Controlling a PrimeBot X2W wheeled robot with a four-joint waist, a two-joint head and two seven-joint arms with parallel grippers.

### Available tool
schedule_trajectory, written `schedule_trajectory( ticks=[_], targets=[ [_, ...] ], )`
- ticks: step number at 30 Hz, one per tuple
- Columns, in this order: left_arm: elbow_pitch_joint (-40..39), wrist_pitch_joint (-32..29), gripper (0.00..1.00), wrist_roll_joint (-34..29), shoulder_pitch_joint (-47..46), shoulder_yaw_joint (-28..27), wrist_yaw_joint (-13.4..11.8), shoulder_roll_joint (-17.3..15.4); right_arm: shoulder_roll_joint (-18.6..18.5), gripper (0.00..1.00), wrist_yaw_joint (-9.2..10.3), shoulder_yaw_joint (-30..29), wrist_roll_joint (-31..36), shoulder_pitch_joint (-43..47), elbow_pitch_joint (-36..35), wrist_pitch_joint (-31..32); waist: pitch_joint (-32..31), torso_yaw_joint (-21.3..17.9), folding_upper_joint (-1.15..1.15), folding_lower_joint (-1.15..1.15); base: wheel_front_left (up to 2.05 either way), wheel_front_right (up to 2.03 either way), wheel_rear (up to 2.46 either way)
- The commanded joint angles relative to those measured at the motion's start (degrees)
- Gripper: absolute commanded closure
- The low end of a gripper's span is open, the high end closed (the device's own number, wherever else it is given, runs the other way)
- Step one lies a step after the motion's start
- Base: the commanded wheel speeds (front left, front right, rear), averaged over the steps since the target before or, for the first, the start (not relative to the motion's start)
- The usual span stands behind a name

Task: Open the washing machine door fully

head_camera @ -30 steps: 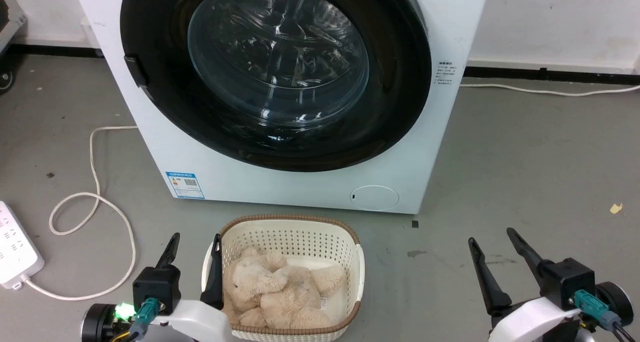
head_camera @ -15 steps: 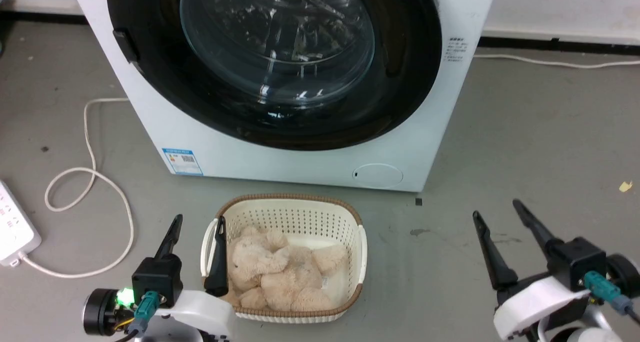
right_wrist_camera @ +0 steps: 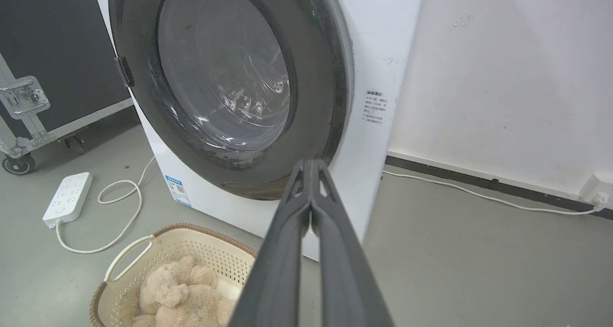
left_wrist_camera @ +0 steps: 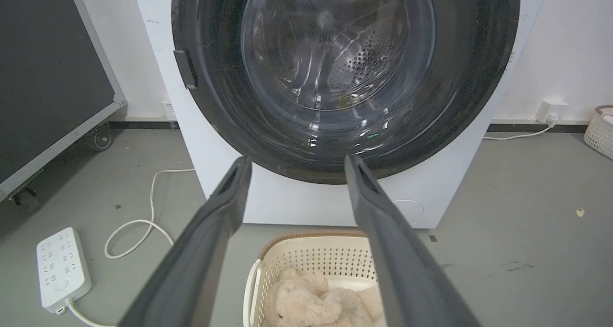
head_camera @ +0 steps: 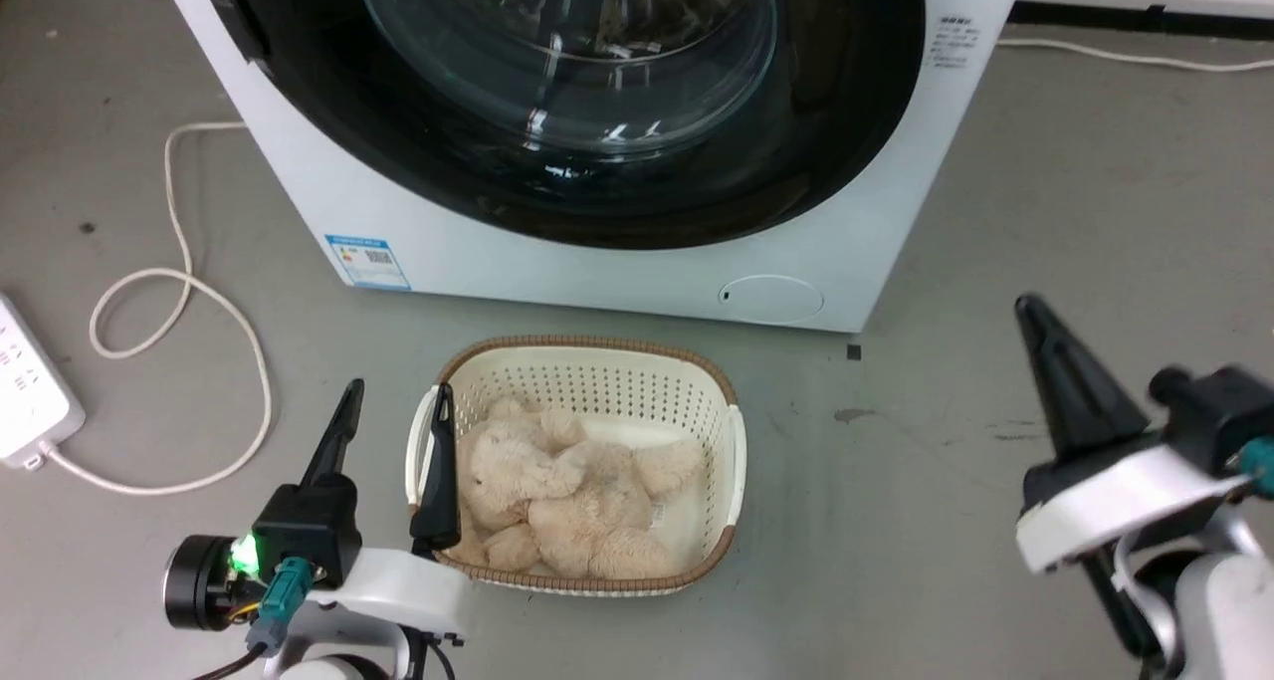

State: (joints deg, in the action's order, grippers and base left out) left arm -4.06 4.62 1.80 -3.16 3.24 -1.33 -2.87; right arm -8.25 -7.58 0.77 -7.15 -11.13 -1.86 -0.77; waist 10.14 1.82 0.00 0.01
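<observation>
- Two tools: left gripper (head_camera: pixel 398 389) gapes empty, right gripper (right_wrist_camera: pixel 309 166) pinched shut on nothing.
- Washing machine door (head_camera: pixel 856 113) looks closed against the washing machine (head_camera: pixel 617 277) front; rigid, glossy, probably slippery, so hook its rim edge.

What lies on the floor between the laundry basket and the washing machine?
Nothing: the head view shows bare grey floor between the laundry basket and the washing machine.

The washing machine door (head_camera: pixel 567 93), a glossy black disc with a bulging clear glass centre, sits shut flat against the front of the white box-shaped washing machine (head_camera: pixel 597 272), which stands on the grey floor (head_camera: pixel 1045 192).
</observation>
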Motion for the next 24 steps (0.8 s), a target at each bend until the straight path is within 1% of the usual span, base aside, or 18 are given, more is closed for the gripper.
schedule_trajectory(
  ticks=[1, 10, 15, 24],
  targets=[
    [-0.7, 0.6, 0.0, 0.4, -1.2, 0.4, -0.3, 0.0, -0.6, 1.0, 0.03, -0.5, -1.8, -2.0, 0.1, 0.4, 0.7, 0.3, 0.0, -0.01, 0.0, 0.0, 0.0],
    [-1.7, 1.7, 0.0, 0.7, -2.4, 1.3, -0.6, 0.0, 0.4, 1.0, 0.04, -4.8, -12.3, -11.0, 3.7, 4.9, 3.3, 1.0, 0.0, -0.01, 0.0, 0.0, 0.0],
    [-2.3, 2.3, 0.0, 0.8, -2.9, 1.7, -0.7, 0.0, 1.9, 1.0, 0.04, -8.1, -18.2, -17.0, 8.0, 8.9, 4.6, 1.4, 0.0, -0.01, 0.0, 0.0, 0.0],
    [-3.4, 3.4, 0.0, 1.2, -3.8, 2.5, -1.0, 0.0, 3.5, 1.0, 0.05, -13.5, -24.3, -28.5, 17.0, 15.6, 7.3, 2.5, 0.0, -0.01, 0.0, 0.0, 0.0]
  ],
)
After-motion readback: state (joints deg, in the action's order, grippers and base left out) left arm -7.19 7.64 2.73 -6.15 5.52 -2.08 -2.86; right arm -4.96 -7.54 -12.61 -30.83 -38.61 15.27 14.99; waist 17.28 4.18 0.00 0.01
